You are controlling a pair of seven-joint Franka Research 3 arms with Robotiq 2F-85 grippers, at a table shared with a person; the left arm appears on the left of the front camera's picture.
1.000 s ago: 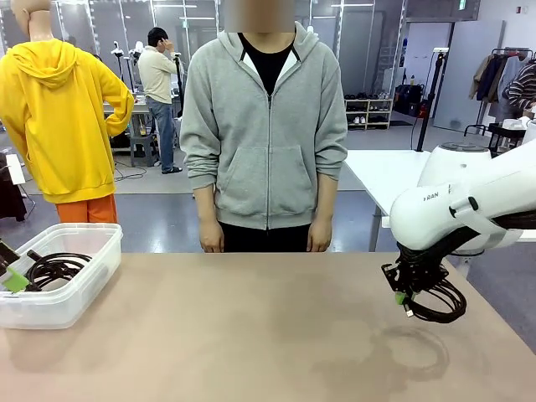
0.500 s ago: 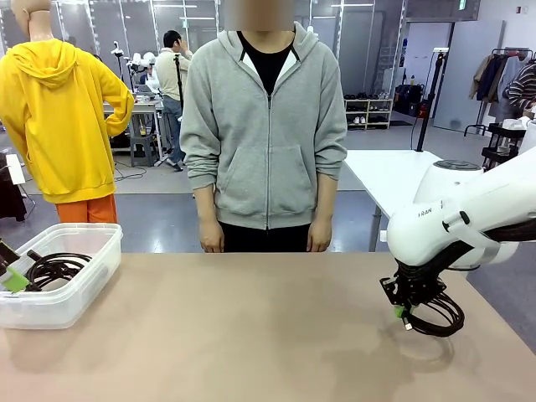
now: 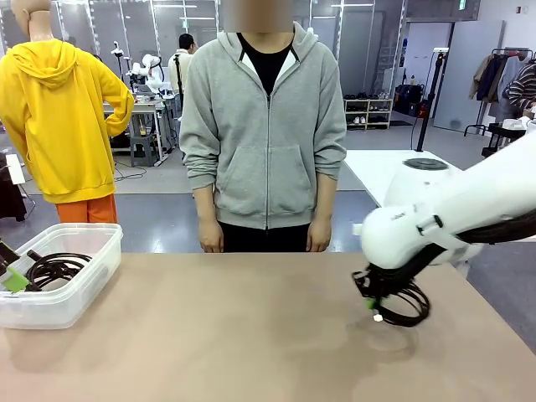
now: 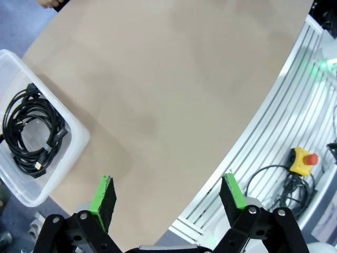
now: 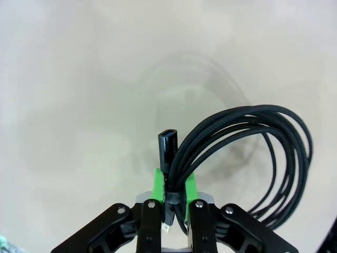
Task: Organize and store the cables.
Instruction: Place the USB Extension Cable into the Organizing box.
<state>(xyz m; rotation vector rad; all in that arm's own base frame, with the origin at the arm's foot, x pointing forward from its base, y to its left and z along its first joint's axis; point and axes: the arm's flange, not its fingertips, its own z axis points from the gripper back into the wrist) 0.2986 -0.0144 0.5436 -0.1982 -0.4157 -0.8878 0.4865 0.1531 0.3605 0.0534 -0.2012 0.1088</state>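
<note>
My right gripper [image 3: 373, 301] is shut on a coiled black cable [image 3: 405, 303] and holds it just above the table's right side. In the right wrist view the green pads [image 5: 157, 185] pinch the bundled strands of that cable [image 5: 253, 153], with a plug end [image 5: 167, 143] sticking up beside them. Another coiled black cable [image 3: 52, 269] lies inside the clear plastic bin [image 3: 88, 285] at the left edge. My left gripper [image 4: 168, 197] hovers open over the table's near edge, holding nothing, with the bin [image 4: 68, 158] and its cable [image 4: 31, 132] off to its left.
A person in a grey hoodie [image 3: 265, 126] stands at the far side, hands [image 3: 211, 238] hanging by the table edge. The brown tabletop [image 3: 226, 327] between bin and right gripper is bare. Below the near edge are a rail frame and a yellow stop button [image 4: 304, 159].
My right arm has carried the held cable leftward, toward the table's middle. The left gripper, bin and person stay put.
</note>
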